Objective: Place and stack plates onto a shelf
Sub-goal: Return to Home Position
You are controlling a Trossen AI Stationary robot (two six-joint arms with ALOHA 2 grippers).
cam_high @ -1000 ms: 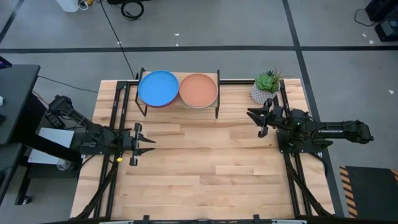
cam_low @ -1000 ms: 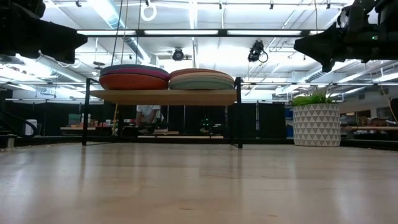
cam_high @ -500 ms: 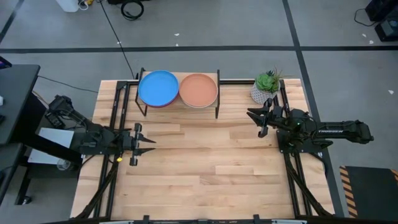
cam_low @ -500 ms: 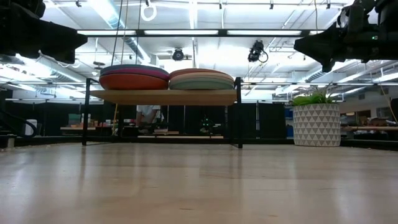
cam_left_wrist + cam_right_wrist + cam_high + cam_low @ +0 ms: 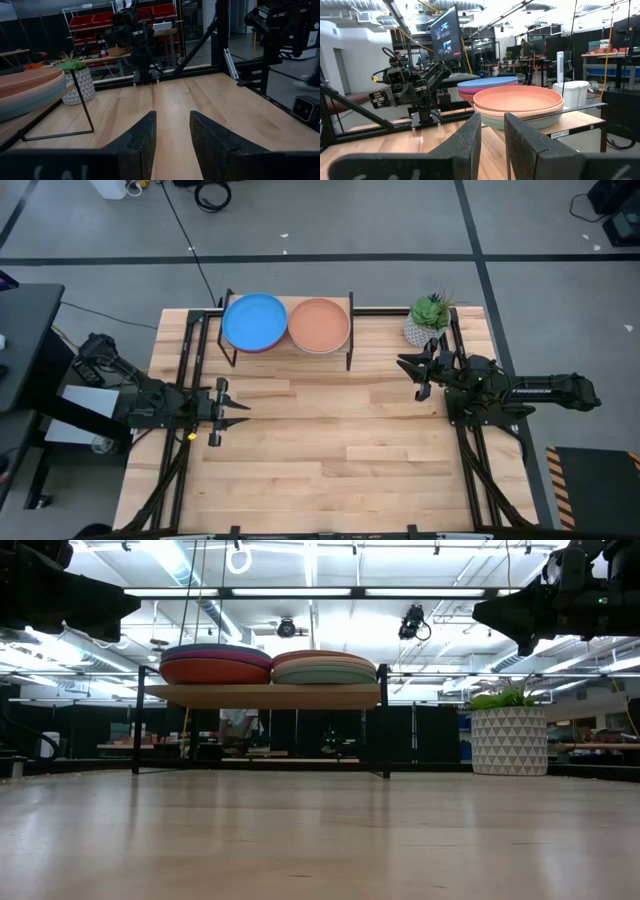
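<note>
The surface before the shelf lies bare and wide. Nearer than the shelf and off its left end, the left tool hangs released, fingers slightly apart, grasping nothing; off its right end, the right tool does likewise. The shelf's long axis follows the surface's far edge. The plates lie flat on it, side by side: a blue-topped stack left, a terracotta-topped stack right. A plant stands beyond its right end
</note>
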